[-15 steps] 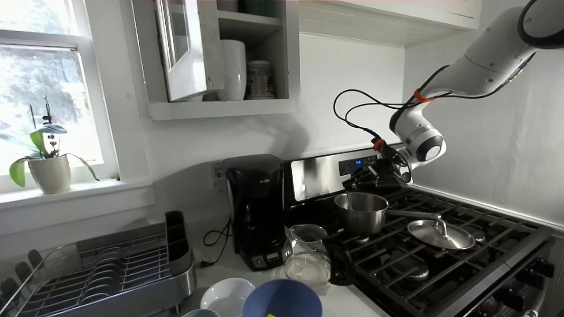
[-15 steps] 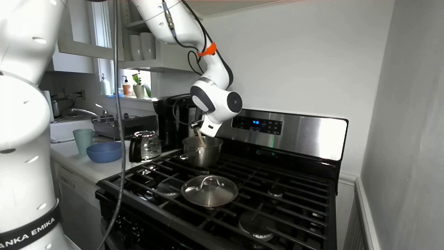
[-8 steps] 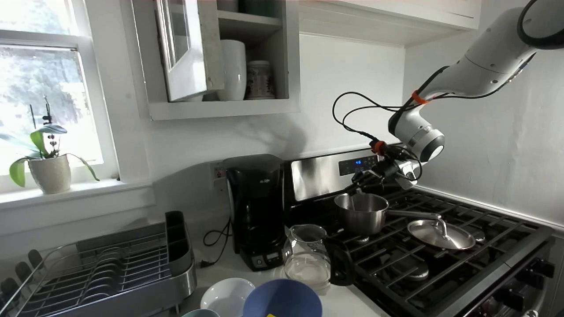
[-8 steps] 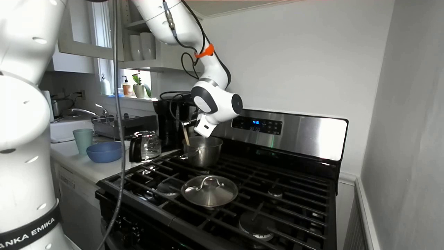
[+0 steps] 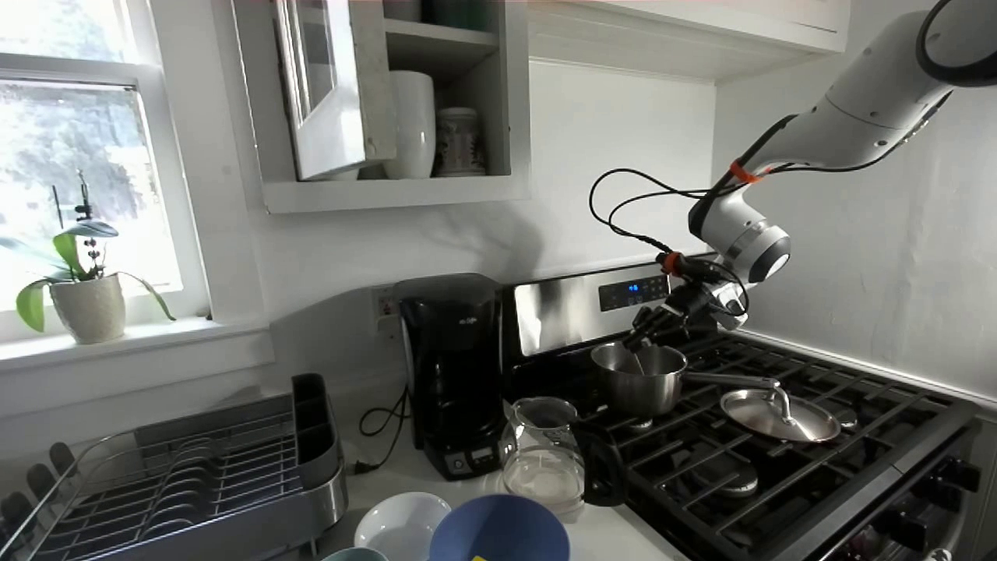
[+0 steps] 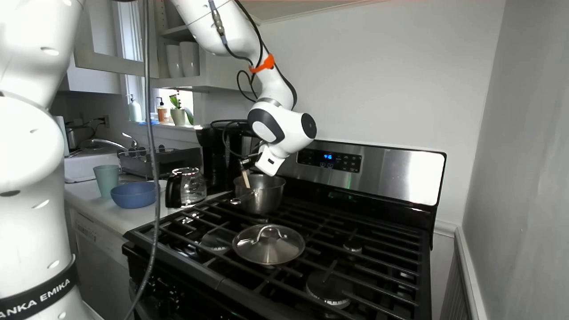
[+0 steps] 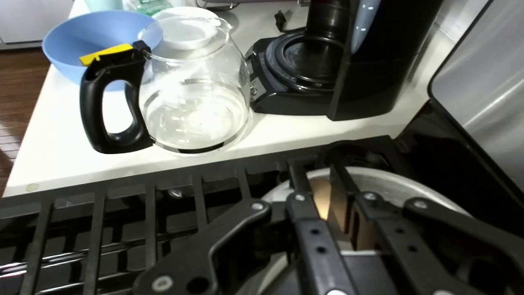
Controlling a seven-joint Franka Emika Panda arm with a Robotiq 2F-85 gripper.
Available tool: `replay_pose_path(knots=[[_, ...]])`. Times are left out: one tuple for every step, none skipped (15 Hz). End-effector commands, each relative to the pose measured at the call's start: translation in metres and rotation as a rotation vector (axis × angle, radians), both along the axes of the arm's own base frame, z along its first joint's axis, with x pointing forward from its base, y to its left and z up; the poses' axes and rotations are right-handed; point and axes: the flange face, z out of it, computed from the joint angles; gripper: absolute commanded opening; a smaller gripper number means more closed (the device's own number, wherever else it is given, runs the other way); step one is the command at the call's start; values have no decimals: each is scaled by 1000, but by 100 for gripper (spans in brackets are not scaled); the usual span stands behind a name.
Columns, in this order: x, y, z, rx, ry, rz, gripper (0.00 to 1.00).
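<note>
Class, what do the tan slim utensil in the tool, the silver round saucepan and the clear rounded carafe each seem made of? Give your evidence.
Tan slim utensil: probably wood, matte; tan colour, no sharp glints.
Silver round saucepan: metal, likely stainless steel, satin sheen; soft grey reflections.
Clear rounded carafe: likely glass, glossy; see-through with bright highlights.

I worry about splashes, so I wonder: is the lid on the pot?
No, the lid lies on the stove, beside the uncovered pot.
</note>
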Motion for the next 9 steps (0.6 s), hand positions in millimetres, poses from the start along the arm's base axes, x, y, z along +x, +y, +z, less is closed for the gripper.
replay_pose_path(knots=[[6,-9,3,-56,-61,-71,5],[8,-10,3,-76,-82,-85,5],[9,-10,2,-81,-95,-99,5],[11,-10,2,-91,-116,-113,5],[12,-9,3,-87,-132,-124,5],[13,-8,5,-80,-156,-136,5],[14,-7,6,-71,-176,-148,5],[15,-6,8,-59,-198,-151,5],[15,-4,10,-40,-212,-146,5]])
